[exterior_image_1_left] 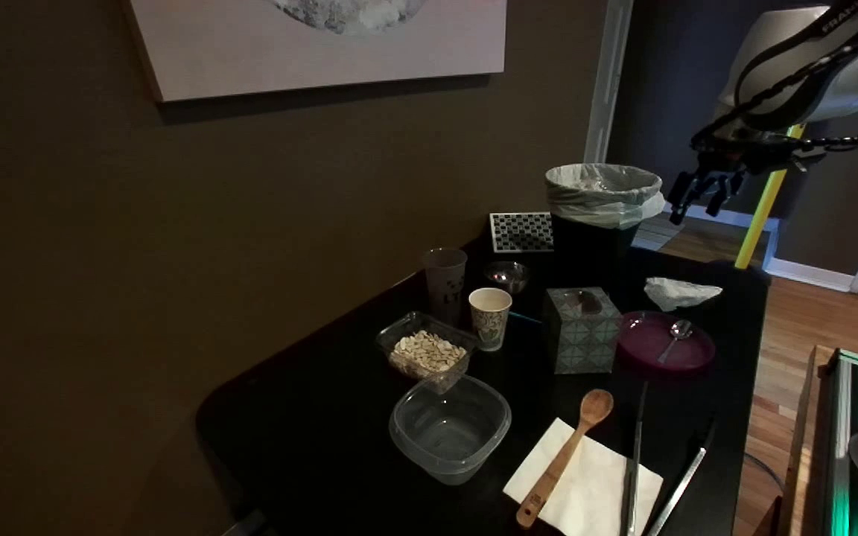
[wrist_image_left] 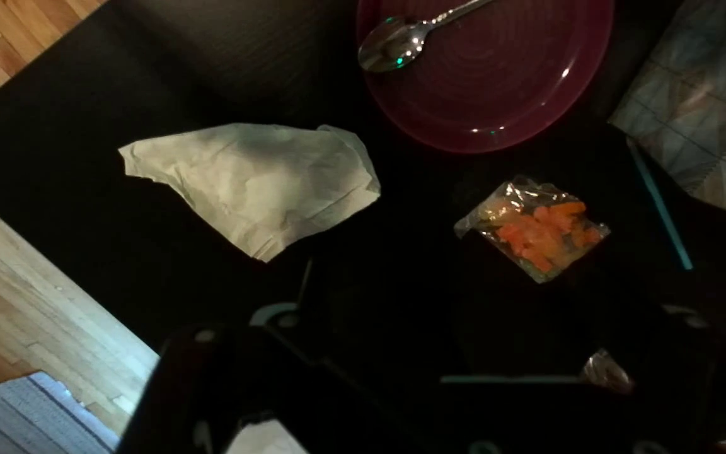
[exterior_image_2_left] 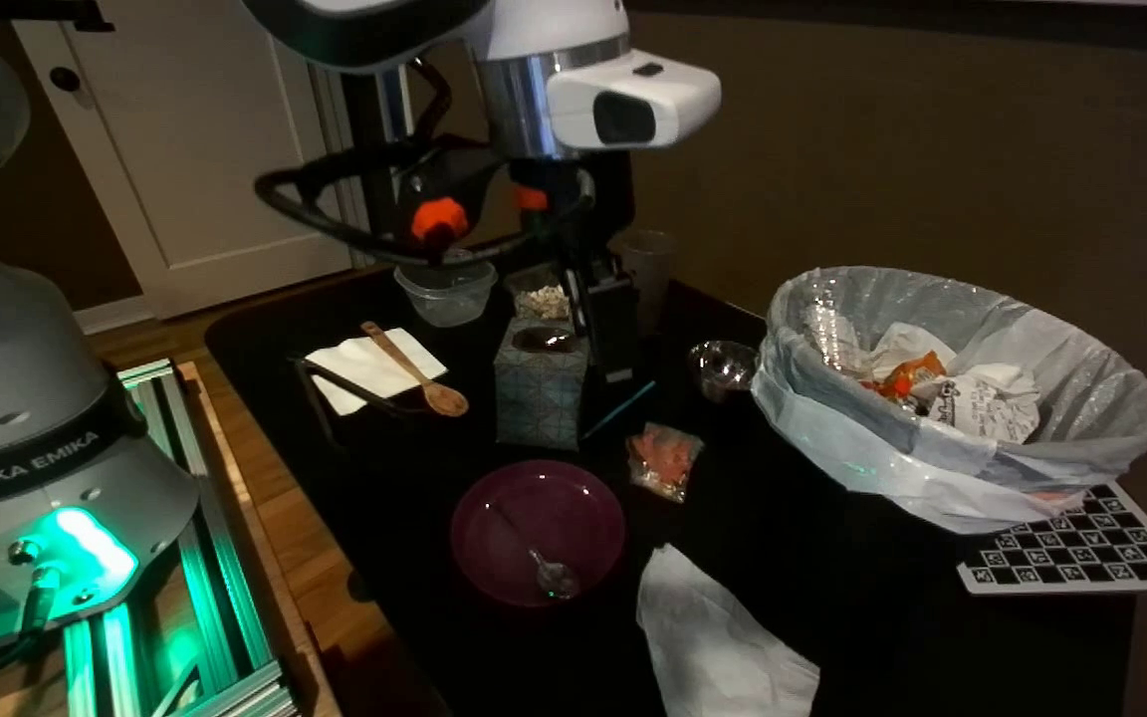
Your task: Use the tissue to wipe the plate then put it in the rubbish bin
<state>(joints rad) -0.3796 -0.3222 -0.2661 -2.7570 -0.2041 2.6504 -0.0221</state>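
The crumpled white tissue [exterior_image_1_left: 681, 293] lies on the dark table beside the plate; it also shows in an exterior view [exterior_image_2_left: 718, 637] and the wrist view [wrist_image_left: 262, 180]. The maroon plate [exterior_image_1_left: 641, 348] holds a metal spoon and shows in an exterior view [exterior_image_2_left: 504, 498] and the wrist view [wrist_image_left: 501, 101]. The rubbish bin [exterior_image_1_left: 594, 208], with its white liner over the rim, also shows in an exterior view [exterior_image_2_left: 852, 453] and has rubbish inside. My gripper [exterior_image_1_left: 695, 212] is raised above the table, fingers apart and empty. In the wrist view its dark fingers are hard to see.
A patterned tissue box [exterior_image_2_left: 539, 388] stands beside the plate. A clear packet with orange contents [exterior_image_2_left: 665, 458] lies near the plate and tissue. A glass bowl [exterior_image_2_left: 723, 368], cups [exterior_image_1_left: 490, 316], containers [exterior_image_1_left: 450, 424], and a napkin with a wooden spoon [exterior_image_1_left: 567, 461] are farther along.
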